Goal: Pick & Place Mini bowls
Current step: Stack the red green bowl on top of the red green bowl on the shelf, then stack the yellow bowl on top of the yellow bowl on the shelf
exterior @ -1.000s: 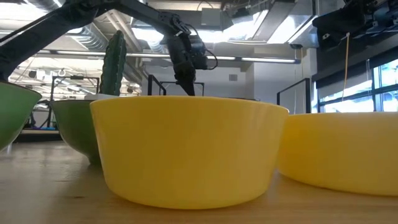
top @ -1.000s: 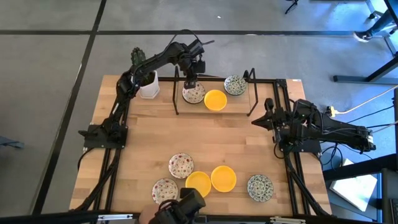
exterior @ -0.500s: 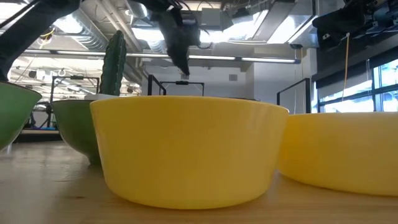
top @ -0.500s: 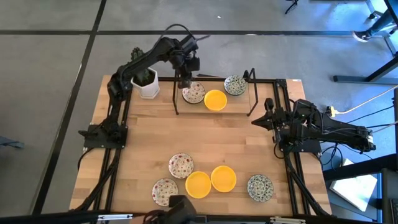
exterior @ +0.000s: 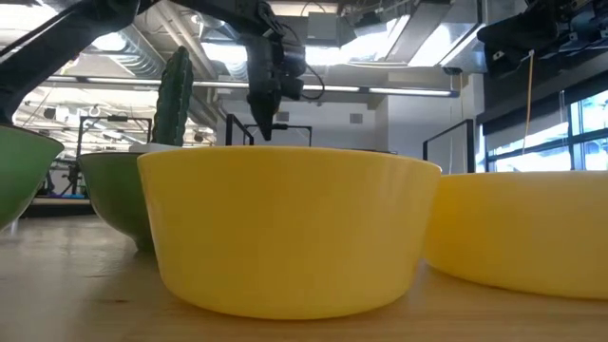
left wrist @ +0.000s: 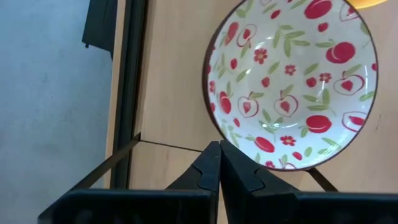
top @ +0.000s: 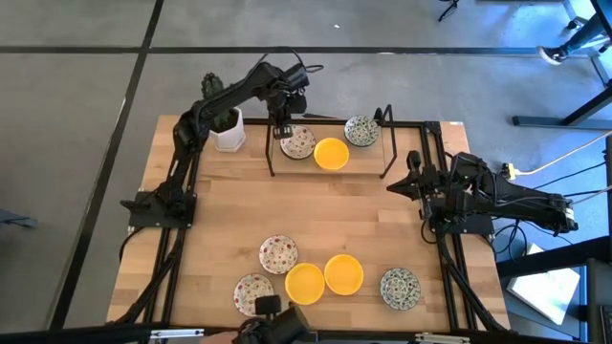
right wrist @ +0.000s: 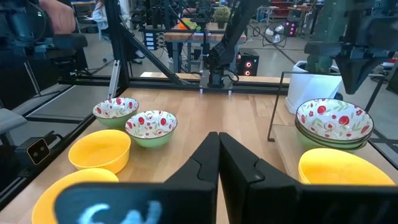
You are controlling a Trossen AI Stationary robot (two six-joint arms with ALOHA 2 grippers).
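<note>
My left gripper (top: 281, 130) (left wrist: 219, 163) hangs shut at the table's far side, pointing down. It is just left of a red-speckled mini bowl (top: 298, 142) (left wrist: 292, 81) and clear above its rim, touching nothing. That bowl tops a small stack (right wrist: 334, 126). A yellow bowl (top: 331, 153) and a green-blue bowl (top: 361, 131) rest on the raised wooden shelf beside it. More mini bowls sit near the front edge: two red-speckled (top: 278, 253), two yellow (top: 343, 273) and one green-blue (top: 400, 287). My right gripper (top: 394, 186) (right wrist: 219, 146) waits shut at the table's right.
A black wire frame (top: 271, 143) (left wrist: 127, 74) stands around the far bowls, with posts on either side. A white cactus pot (top: 228, 131) sits at the far left. The middle of the wooden table (top: 325, 210) is bare. A person (right wrist: 43, 25) shows beyond the table.
My left gripper has stayed clear of the red-speckled bowl and drawn a little toward the table's left edge. It tipped and rolled as it went and stayed shut. The bowl has kept its place.
</note>
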